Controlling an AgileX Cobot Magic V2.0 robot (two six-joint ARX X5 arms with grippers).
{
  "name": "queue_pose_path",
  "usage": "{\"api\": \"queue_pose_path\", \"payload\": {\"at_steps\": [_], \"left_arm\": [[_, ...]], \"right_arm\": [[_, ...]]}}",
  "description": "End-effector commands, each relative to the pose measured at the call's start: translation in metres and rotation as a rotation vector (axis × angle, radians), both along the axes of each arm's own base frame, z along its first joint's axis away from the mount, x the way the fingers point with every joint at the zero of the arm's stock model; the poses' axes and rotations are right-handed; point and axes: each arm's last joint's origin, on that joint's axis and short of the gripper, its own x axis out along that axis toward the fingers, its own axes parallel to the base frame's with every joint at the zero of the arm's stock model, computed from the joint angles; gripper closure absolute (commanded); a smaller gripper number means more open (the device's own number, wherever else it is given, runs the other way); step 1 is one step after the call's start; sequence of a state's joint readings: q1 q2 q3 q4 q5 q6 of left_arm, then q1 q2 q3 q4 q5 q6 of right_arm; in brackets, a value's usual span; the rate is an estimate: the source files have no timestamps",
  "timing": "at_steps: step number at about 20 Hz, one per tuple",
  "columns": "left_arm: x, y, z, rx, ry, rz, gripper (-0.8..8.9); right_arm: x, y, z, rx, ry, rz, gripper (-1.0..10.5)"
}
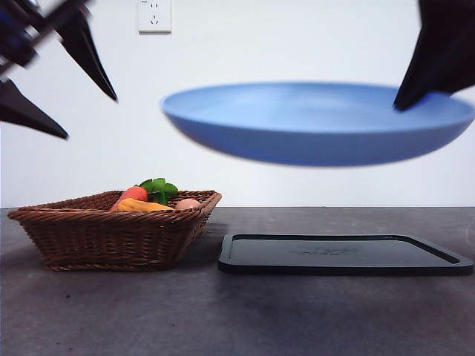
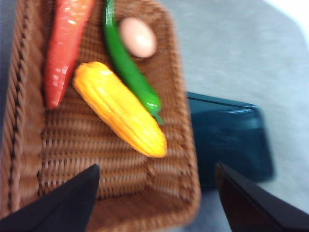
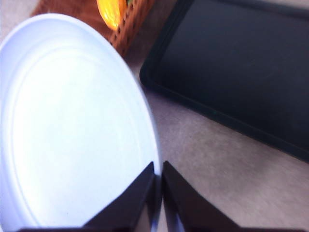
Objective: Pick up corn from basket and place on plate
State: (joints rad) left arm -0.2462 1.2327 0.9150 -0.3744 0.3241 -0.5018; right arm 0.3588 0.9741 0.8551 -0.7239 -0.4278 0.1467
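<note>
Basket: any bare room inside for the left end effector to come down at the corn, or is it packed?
The basket has bare wicker at the end nearest the open left end effector. The far end is crowded: corn lies diagonally, carrot on one side, a green pepper touching the other, egg beyond.

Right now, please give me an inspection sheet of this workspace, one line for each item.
Surface: grey table, bare in front.
Job's things: corn lies in the basket; plate is held in the air above the black tray, empty.
Clutter: carrot, green pepper and egg in the basket.
Grippers: left tool open, above the basket; right tool shut on the plate's rim.
Cables: nothing seen.
Surroundings: white wall with a socket.
</note>
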Motion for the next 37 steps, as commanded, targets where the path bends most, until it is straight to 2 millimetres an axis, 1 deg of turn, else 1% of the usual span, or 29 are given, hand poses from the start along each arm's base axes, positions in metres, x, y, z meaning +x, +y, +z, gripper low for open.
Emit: {"api": "queue_pose_path", "payload": {"at_steps": [1,3,8,14,17,19,21,24,28,30,32,33,35,37], "left_arm": [[0.029,-0.012,-0.008,-0.001,0.069,0.029,4.23],[0.052,-0.022,-0.016,0.017,0.119,0.049,4.23],[0.094,-0.046,-0.032,0.134,0.233,0.095,4.23],[0.127,-0.068,-0.051,0.196,0.349,0.129,4.23],[0.133,-0.076,-0.067,0.203,0.398,0.165,4.23],[0.133,-0.079,-0.078,0.218,0.438,0.164,4.23],[0.132,-0.083,-0.084,0.251,0.456,0.169,4.27],[0.129,-0.086,-0.084,0.264,0.458,0.162,5.2],[0.128,-0.086,-0.085,0.27,0.477,0.158,6.15],[0.127,-0.086,-0.08,0.248,0.471,0.145,6.23],[0.125,-0.085,-0.062,0.242,0.411,0.12,6.23],[0.122,-0.084,-0.048,0.24,0.365,0.099,6.23],[0.113,-0.079,-0.014,0.233,0.258,0.06,6.22],[0.095,-0.072,0.026,0.229,0.135,0.018,6.23]], "right_arm": [[-0.01,-0.004,0.018,0.025,-0.078,-0.01,9.5],[-0.021,-0.009,0.025,0.039,-0.119,-0.013,9.5],[-0.042,-0.016,0.035,0.059,-0.173,-0.014,9.5],[-0.057,-0.022,0.04,0.071,-0.205,-0.014,9.5],[-0.061,-0.024,0.041,0.075,-0.217,-0.013,9.5],[-0.061,-0.024,0.041,0.076,-0.217,-0.012,9.5],[-0.061,-0.024,0.041,0.074,-0.219,-0.01,9.5],[-0.061,-0.024,0.041,0.069,-0.224,-0.006,9.5],[-0.061,-0.024,0.041,0.061,-0.231,-0.007,9.5],[-0.061,-0.024,0.041,0.061,-0.23,-0.007,9.5],[-0.06,-0.024,0.041,0.046,-0.231,-0.033,9.5],[-0.057,-0.024,0.039,0.032,-0.22,-0.055,9.5],[-0.047,-0.02,0.034,0.012,-0.174,-0.059,9.5],[-0.028,-0.014,0.023,-0.042,-0.106,-0.081,9.5]]}}
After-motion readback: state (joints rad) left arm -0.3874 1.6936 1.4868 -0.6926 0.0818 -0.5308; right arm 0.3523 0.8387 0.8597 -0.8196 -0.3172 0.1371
